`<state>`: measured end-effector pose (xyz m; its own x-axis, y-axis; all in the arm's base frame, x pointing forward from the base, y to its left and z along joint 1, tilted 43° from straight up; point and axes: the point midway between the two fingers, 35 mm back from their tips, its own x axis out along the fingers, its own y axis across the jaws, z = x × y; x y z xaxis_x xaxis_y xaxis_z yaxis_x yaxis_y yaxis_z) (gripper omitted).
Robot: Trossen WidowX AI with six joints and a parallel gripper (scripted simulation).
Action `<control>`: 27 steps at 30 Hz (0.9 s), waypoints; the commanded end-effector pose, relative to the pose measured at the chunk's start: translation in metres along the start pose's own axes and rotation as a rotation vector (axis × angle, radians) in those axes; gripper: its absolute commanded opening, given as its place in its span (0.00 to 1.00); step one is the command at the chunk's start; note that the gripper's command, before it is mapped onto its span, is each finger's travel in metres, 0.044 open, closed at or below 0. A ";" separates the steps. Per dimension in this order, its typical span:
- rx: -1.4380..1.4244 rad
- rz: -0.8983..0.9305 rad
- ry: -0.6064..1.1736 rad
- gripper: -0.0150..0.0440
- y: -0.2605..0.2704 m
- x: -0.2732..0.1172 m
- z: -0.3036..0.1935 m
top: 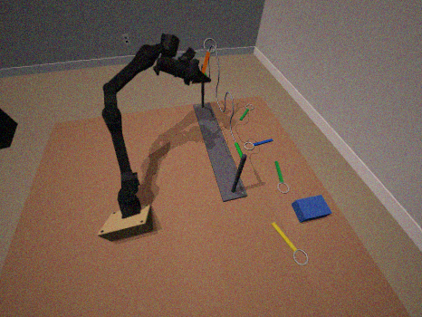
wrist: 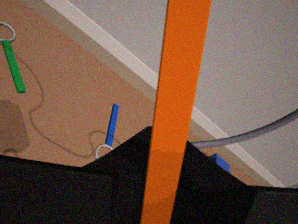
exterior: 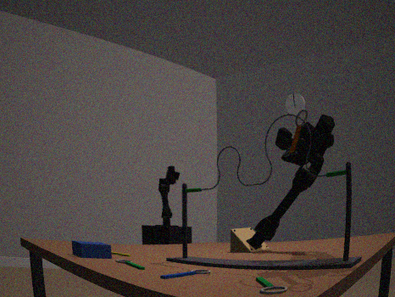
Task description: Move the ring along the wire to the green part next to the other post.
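Gripping the orange handle (top: 206, 62) (exterior: 296, 139) (wrist: 175, 100), the claw (top: 209, 80) (exterior: 286, 158) (wrist: 158, 136) is closed down nearly to its narrowest, the handle standing between its dark fingers. The ring (top: 209, 44) (exterior: 302, 117) is at the upper end of the handle, at the high bend of the wire (top: 217, 72) (exterior: 266, 146) (wrist: 240, 140); whether it touches the grey part cannot be determined. Relative to the long dark base (top: 215, 145) (exterior: 254, 263), the ring is well above, nearer the taller-looking post (exterior: 348, 212) in the exterior view than the other post (top: 239, 174) (exterior: 185, 221).

The arm (top: 119, 140) (exterior: 288, 201) rises from a tan mounting block (top: 109, 230) (exterior: 238, 242), bends high up and reaches across toward the wire, its wrist raised above the base.

The tabletop (top: 181, 272) (exterior: 140, 273) is brown. Beyond the base from the arm lie two green-handled loops, a blue-handled loop (top: 263, 142) (exterior: 180, 275) (wrist: 113, 122), a yellow-handled loop (top: 284, 236) and a blue block (top: 311, 208) (exterior: 91, 249) (wrist: 220, 163). Plain grey walls with a pale skirting board (top: 335, 131) (wrist: 110, 45) surround the room.
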<state>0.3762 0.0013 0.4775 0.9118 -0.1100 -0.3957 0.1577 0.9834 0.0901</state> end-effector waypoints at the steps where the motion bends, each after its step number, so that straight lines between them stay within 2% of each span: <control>1: 0.056 0.025 0.007 0.00 0.002 0.002 -0.002; 27: 0.359 0.175 -0.004 0.00 0.015 0.002 0.000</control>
<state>0.3793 0.0138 0.4804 0.9378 0.0351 -0.3453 0.1237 0.8958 0.4269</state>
